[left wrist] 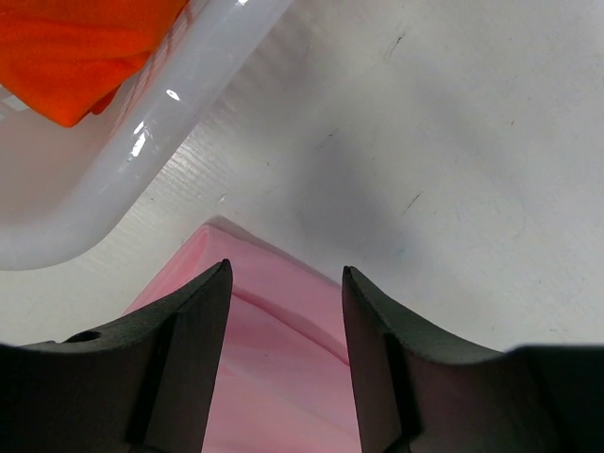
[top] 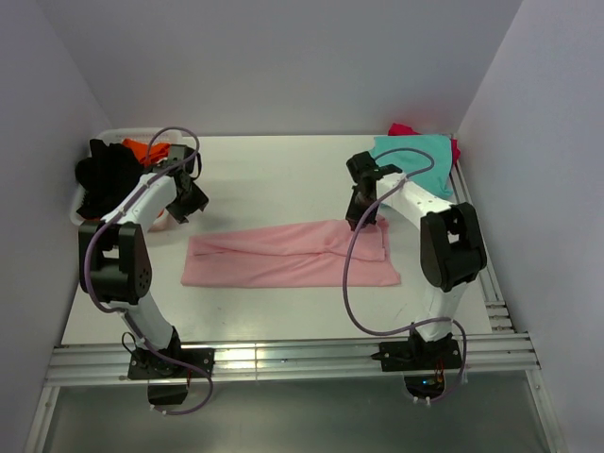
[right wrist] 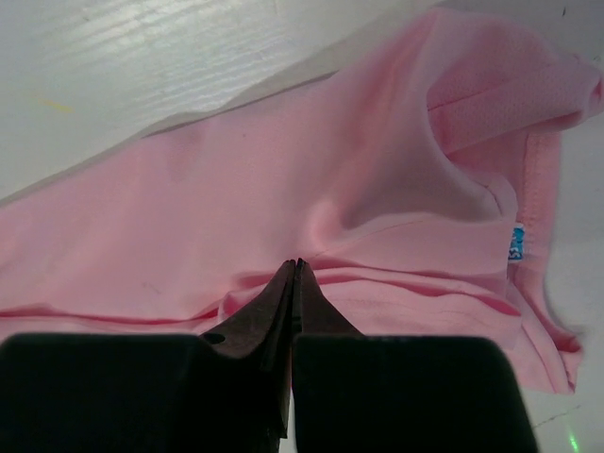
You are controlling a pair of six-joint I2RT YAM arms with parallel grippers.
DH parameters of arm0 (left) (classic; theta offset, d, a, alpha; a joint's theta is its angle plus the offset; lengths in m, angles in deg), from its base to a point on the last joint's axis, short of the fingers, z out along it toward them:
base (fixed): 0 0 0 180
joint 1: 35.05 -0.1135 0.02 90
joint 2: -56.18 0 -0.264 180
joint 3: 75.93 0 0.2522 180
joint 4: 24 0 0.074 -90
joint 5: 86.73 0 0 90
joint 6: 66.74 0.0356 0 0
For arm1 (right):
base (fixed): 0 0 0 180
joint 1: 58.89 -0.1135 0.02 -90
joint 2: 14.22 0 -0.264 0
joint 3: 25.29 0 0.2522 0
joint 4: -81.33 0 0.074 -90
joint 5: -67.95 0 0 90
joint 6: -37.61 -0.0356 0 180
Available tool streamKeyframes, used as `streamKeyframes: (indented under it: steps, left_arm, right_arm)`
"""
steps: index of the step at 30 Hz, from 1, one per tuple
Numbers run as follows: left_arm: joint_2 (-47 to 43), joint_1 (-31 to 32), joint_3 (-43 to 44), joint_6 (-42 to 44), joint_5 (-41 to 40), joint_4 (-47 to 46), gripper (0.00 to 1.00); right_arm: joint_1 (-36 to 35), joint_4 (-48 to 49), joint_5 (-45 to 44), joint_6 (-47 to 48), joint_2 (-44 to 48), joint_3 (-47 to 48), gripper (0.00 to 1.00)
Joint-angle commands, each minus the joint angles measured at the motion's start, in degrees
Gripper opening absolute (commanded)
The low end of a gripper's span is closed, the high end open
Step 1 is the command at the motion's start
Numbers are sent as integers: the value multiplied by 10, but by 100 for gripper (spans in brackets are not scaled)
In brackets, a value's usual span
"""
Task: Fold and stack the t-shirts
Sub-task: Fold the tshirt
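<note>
- Got the right end effector (right wrist: 295, 264) squeezed together on what looks like a thin pucker of the pink shirt (right wrist: 283, 170), up near the collar end with the little blue label (right wrist: 516, 245).
- Could lose that pinch pretty easily. Thin, slippery-looking knit with only a sliver caught at the very tips, so probably slides free on any quick pull.
- Might also be grabbing just the top layer, which would peel the fold apart instead of carrying it over.
- Got the left end effector (left wrist: 286, 272) partly open, holding nothing, hanging over the opposite corner of the same shirt.
- Sitting really close to the white basket (left wrist: 179, 113) there, so worth worrying about bumping that glossy hard rim. Could also come down on bare tabletop (left wrist: 425, 142) and miss the corner.
- Lifting one end only would likely drag the long strip crooked and wrinkle it.
- As for the shirt itself: soft matte cloth, folded lengthwise into a long flat band across the middle of the scuffed white tabletop, with seams and hem showing as low ridges.
- Further out: orange shirt (left wrist: 75, 47) and black shirt (top: 106, 175) bunched up in the basket at the far left. Teal shirt (top: 415, 151) lying fairly flat at the far right corner, with a magenta shirt (top: 404, 129) poking out around its edge.
- Plenty left to fold, judging by that heap.
</note>
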Motion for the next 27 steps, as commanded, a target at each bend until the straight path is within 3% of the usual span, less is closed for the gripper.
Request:
streamKeyframes:
  steps: [1, 27]
  left_arm:
    - [4, -2, 24, 12, -7, 0, 56]
    - [1, -23, 13, 27, 5, -8, 55]
  right_arm:
    - [-9, 16, -4, -4, -14, -19, 0]
    - [-38, 21, 2, -6, -43, -42, 0]
